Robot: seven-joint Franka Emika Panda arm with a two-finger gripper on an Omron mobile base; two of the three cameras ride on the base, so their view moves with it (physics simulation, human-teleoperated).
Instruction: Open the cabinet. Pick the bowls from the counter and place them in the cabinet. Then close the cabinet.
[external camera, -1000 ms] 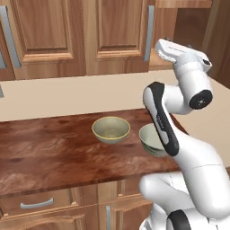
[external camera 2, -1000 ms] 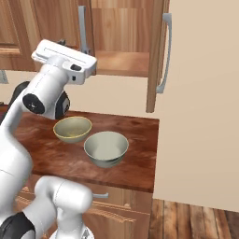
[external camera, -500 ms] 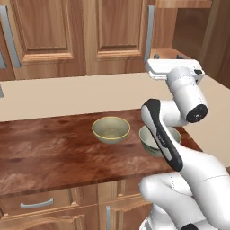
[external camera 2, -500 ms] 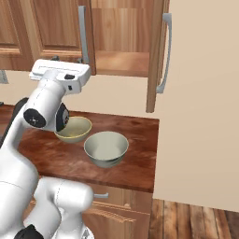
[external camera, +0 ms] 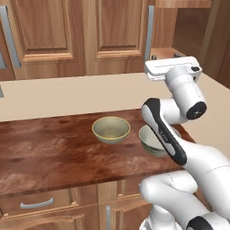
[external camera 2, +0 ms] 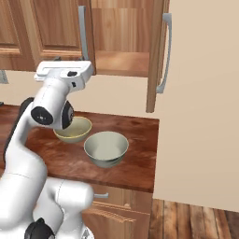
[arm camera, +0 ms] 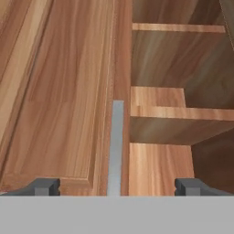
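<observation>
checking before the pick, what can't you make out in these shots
- Grey-green bowl: left base view, its right part sits behind the arm.
- Beige-olive bowl: right base view, its left edge is behind the arm.
- Cabinet: top cut off by the frame.

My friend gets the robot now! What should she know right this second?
Gripper: open, holding nothing, facing the cabinet's closed left door and its grey handle.
Cabinet: right door swung open, wooden shelf bare.
Bowls: the beige-olive bowl and grey-green bowl sit side by side on the counter, untouched.
Done: one door opened.
Left: likely open the left door, put both bowls inside, close the cabinet.
</observation>
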